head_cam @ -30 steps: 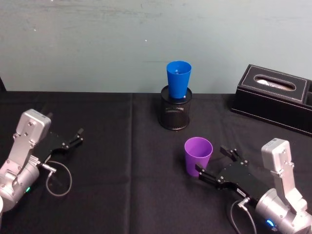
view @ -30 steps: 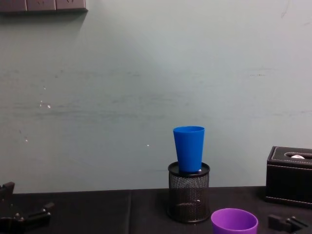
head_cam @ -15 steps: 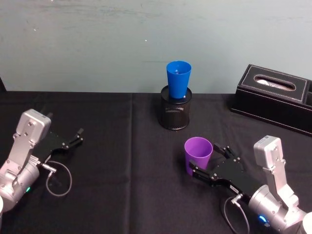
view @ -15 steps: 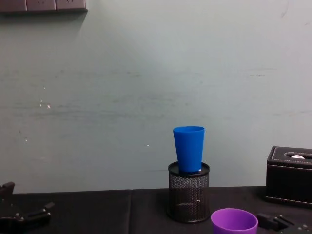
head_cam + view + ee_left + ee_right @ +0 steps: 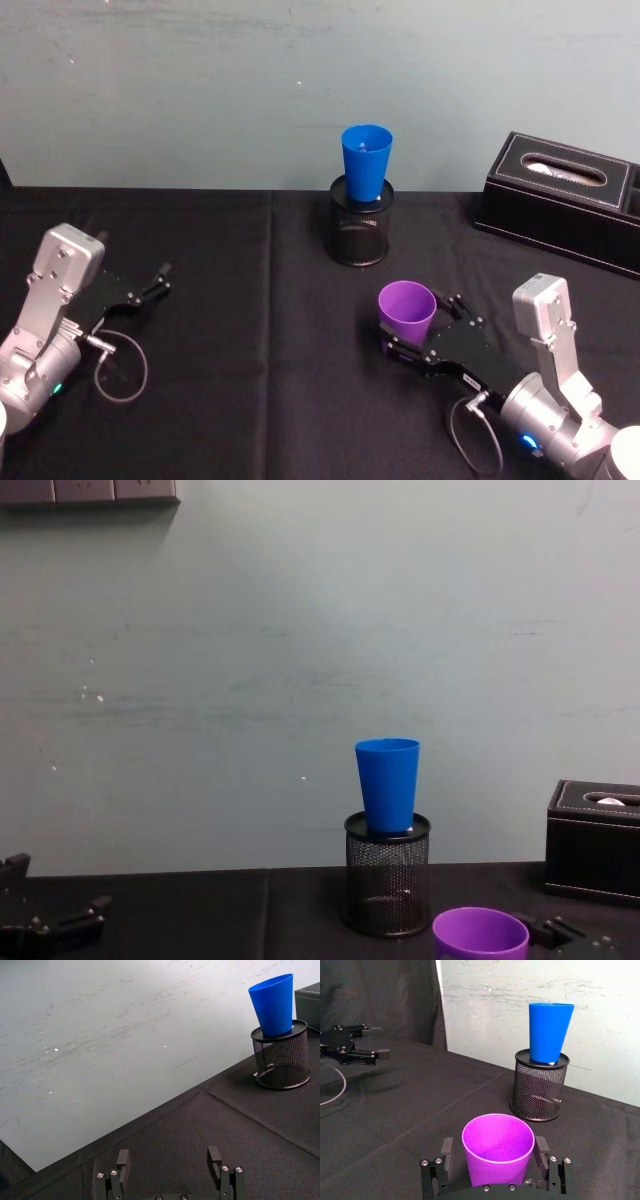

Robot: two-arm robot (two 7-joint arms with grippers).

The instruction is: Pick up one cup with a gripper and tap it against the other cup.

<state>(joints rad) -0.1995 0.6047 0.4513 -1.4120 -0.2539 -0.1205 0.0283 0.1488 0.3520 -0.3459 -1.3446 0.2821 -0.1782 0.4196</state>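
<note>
The purple cup (image 5: 406, 312) stands upright on the black cloth, right of centre. My right gripper (image 5: 419, 324) is open, with one finger on each side of the cup's lower wall. In the right wrist view the purple cup (image 5: 498, 1150) sits between the fingers (image 5: 447, 1148), a narrow gap showing on one side. The blue cup (image 5: 366, 162) stands upright on top of a black mesh holder (image 5: 359, 232) farther back, also seen as the blue cup (image 5: 549, 1032) beyond the purple one. My left gripper (image 5: 150, 285) rests open at the far left.
A black tissue box (image 5: 565, 200) sits at the back right, near the wall. A loop of cable (image 5: 120, 365) lies by the left arm. The cloth between the purple cup and the mesh holder (image 5: 539, 1085) is bare.
My right gripper has slid forward and left along the table until its fingers flank the purple cup. The cups and the left arm have not moved.
</note>
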